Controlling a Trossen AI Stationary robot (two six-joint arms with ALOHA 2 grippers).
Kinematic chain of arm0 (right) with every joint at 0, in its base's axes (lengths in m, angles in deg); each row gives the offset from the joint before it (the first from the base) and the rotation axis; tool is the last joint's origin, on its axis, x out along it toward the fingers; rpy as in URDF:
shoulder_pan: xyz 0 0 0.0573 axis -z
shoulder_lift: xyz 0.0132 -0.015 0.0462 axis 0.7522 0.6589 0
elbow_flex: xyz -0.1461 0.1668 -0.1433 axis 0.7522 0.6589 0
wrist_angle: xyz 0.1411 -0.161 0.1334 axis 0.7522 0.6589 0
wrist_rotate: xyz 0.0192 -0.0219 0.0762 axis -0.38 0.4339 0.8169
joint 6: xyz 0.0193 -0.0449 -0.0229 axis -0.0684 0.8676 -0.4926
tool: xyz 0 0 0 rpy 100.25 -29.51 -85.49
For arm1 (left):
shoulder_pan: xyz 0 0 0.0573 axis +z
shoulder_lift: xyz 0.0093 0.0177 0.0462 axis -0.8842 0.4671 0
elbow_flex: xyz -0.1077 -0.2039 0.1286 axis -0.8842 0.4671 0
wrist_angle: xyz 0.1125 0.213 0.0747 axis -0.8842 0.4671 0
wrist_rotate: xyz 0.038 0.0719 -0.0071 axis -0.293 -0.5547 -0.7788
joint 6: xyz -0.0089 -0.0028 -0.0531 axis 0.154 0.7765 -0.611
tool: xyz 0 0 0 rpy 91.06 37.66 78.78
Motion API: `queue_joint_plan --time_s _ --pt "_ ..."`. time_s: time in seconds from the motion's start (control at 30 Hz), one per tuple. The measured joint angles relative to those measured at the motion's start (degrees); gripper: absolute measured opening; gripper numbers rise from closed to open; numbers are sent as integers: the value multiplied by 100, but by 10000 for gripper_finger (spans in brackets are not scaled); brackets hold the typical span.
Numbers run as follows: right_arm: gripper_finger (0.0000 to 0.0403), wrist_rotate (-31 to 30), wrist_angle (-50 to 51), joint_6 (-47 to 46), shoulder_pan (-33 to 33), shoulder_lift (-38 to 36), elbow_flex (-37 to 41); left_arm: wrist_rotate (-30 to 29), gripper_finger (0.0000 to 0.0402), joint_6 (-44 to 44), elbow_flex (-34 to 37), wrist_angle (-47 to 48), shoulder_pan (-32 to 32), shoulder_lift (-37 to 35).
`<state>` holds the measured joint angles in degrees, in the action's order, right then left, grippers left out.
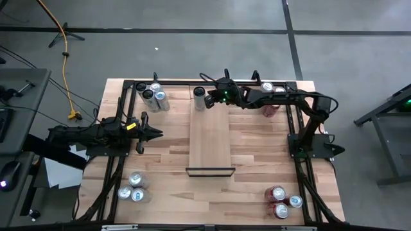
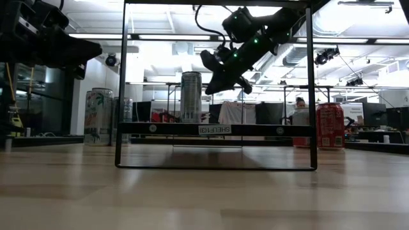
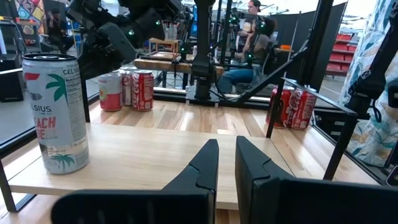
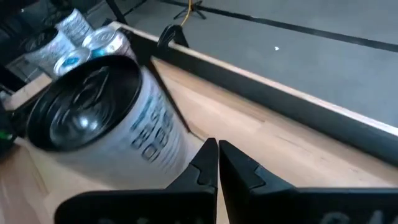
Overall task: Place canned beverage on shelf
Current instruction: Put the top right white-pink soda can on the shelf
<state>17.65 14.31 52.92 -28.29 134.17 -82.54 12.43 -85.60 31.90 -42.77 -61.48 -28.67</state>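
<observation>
The shelf [image 1: 210, 138] is a long pale wood panel in the middle of the table, with a black bar [image 1: 210, 171] at its near end. A white can with a dark top [image 1: 200, 98] stands upright on the shelf's far end. It also shows in the low view [image 2: 191, 96], the left wrist view [image 3: 56, 112] and the right wrist view [image 4: 106, 124]. My right gripper [image 1: 212, 97] is shut and hovers just right of the can and level with its upper part, with the can beside its fingers [image 4: 217, 163], not between them. My left gripper [image 1: 158, 134] is shut and waits left of the shelf.
Several silver cans stand at the far left [image 1: 153, 96] and the near left [image 1: 131, 189]. Red cans stand at the near right [image 1: 280, 200] and one at the far right [image 1: 270, 108]. A black rail frame [image 1: 295, 128] runs along the table's sides. People sit in the room beyond.
</observation>
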Motion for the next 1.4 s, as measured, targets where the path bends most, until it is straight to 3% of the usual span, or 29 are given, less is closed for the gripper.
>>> queue_joint_plan --time_s 0.33,0.63,0.83,0.93,1.07,1.17,1.3,1.4 --pt "0 126 720 595 13 -692 0 0 3 0 -1 0 0 0" --pt "0 2300 655 403 8 -1418 -2 -3 3 22 0 -5 0 0" --pt "14 2712 590 262 -3 -1451 -2 -280 3 1020 0 -260 7 0" --pt "51 2706 546 262 -69 -1451 -2 -280 3 1023 0 -222 7 0" --pt "133 2608 454 291 -238 -1442 -74 -276 3 914 0 -334 7 0" --pt "206 2316 520 562 -433 -1378 -243 -74 3 129 0 -663 0 0" --pt "289 1472 829 1161 -651 -1206 -502 -142 3 -818 2 -1287 -4 0" --pt "325 635 856 1402 -724 -982 -627 -214 3 -1351 2 -1690 0 -1"
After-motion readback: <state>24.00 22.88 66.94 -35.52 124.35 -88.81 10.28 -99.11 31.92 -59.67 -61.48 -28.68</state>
